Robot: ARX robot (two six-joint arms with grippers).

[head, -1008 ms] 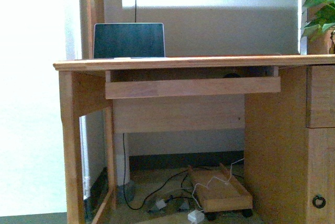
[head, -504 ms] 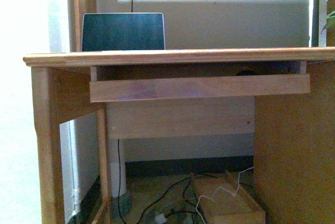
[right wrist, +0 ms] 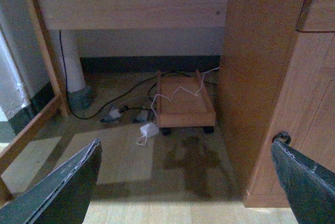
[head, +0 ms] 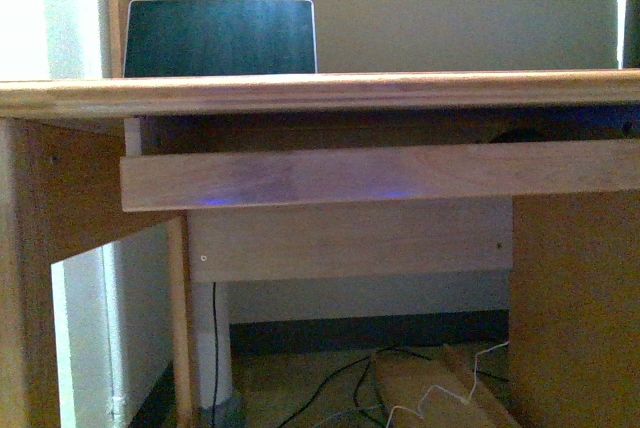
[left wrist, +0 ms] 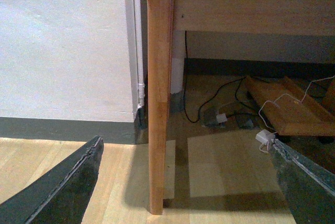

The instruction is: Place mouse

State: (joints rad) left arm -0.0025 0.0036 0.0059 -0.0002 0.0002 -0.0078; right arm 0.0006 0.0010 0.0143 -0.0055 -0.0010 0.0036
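The mouse [head: 516,134] shows only as a small dark dome peeking over the front rail of the pull-out tray [head: 380,174] under the desk top, towards the right in the front view. Neither arm appears in that view. My left gripper [left wrist: 186,192] is open and empty, low over the wooden floor, with the desk's leg [left wrist: 158,93] standing between its fingers. Also open and empty, my right gripper [right wrist: 186,187] hangs near the floor in front of the desk's knee space. The mouse is in neither wrist view.
A laptop [head: 220,36] stands open on the desk top [head: 320,93] at the left. Under the desk lie a wheeled wooden stand [right wrist: 184,106], cables and a white adapter [right wrist: 149,130]. A side cabinet with a ring handle [right wrist: 281,137] is at the right.
The front view has closed in on the desk: the desk top, tray rail and laptop now fill more of the frame, and the plant at the right has left it.
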